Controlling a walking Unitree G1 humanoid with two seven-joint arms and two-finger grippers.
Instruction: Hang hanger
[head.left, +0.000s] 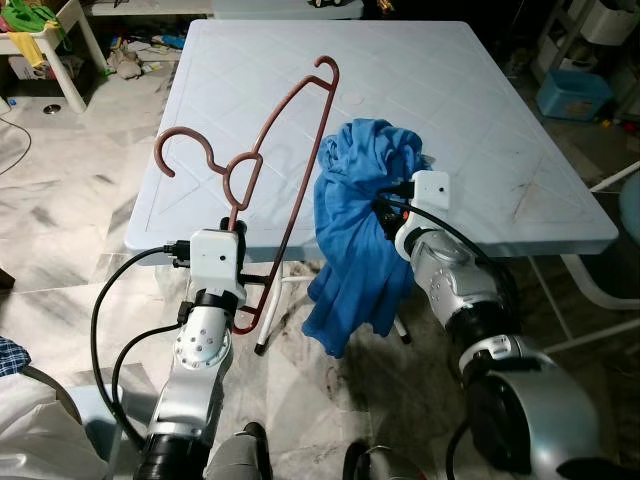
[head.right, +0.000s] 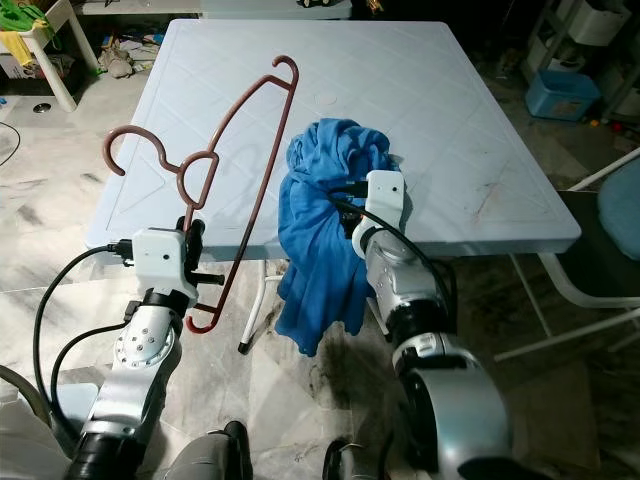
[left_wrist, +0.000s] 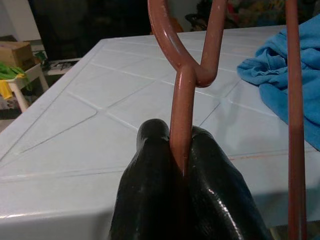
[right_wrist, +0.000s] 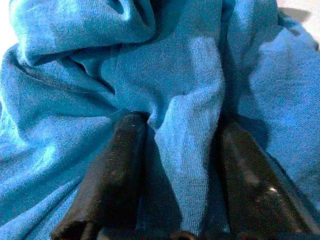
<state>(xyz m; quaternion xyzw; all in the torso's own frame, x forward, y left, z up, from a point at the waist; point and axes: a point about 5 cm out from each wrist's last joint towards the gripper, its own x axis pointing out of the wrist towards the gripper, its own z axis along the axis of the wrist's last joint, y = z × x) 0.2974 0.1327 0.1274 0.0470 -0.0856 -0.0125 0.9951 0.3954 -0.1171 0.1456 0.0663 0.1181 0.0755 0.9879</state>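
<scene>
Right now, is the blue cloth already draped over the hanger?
No. The blue cloth sits bunched around the right gripper, apart from the hanger that the left gripper pinches.

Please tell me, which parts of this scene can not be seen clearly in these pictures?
- Right gripper: in the eye views the blue cloth covers its fingers.
- In the right wrist view, cloth between the fingers hides whether they pinch it.
- Hanger: in the left wrist view the top edge cuts off its hook.
- Left gripper: in the left eye view its white wrist camera box hides the fingers.
- Table: its near edge is partly hidden.
</scene>
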